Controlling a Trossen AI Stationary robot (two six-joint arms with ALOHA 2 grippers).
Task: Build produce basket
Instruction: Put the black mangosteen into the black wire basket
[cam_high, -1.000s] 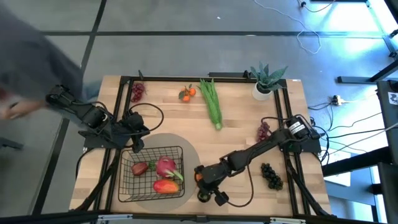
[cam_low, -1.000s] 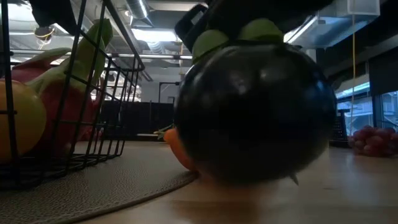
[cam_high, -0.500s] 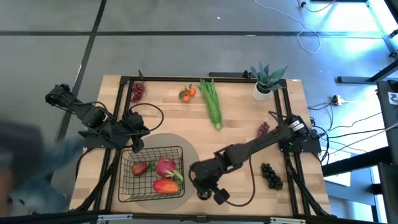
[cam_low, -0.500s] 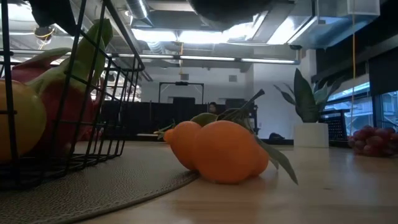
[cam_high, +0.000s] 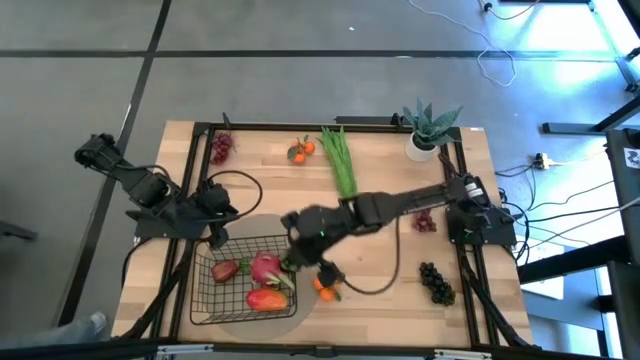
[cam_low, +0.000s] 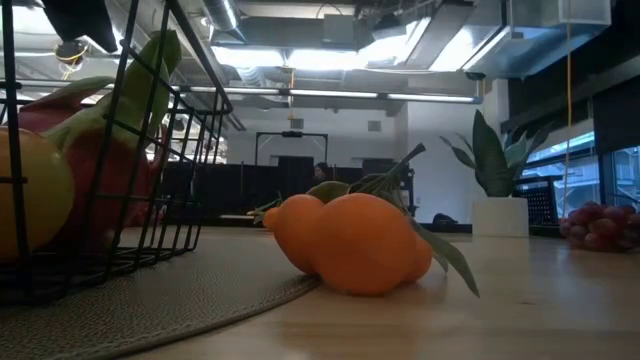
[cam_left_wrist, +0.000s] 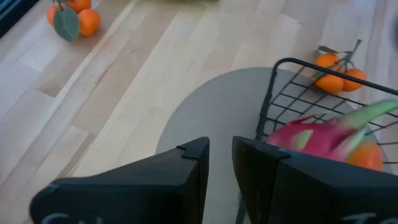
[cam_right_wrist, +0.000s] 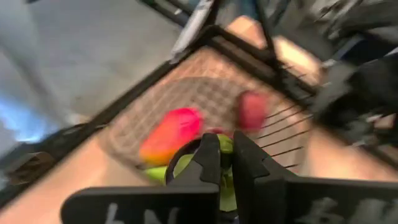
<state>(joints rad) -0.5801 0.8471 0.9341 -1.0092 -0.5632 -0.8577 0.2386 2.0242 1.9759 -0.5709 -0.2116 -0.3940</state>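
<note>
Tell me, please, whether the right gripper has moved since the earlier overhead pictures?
Yes. The right gripper was near the table's front edge, beside the tangerines; it has swung away from that edge and toward the basket, now hanging at the basket's right rim.

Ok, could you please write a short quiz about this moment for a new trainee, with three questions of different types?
1. True or false: the pink dragon fruit lies inside the square black wire-mesh basket.
2. Which gripper is shut on a small dark round fruit near the basket? A: left gripper. B: right gripper.
3. Fill in: the cluster of orange tangerines nearest the basket lies ___ the basket, on the wooden table.
Key: 1 true; 2 B; 3 outside.
</note>
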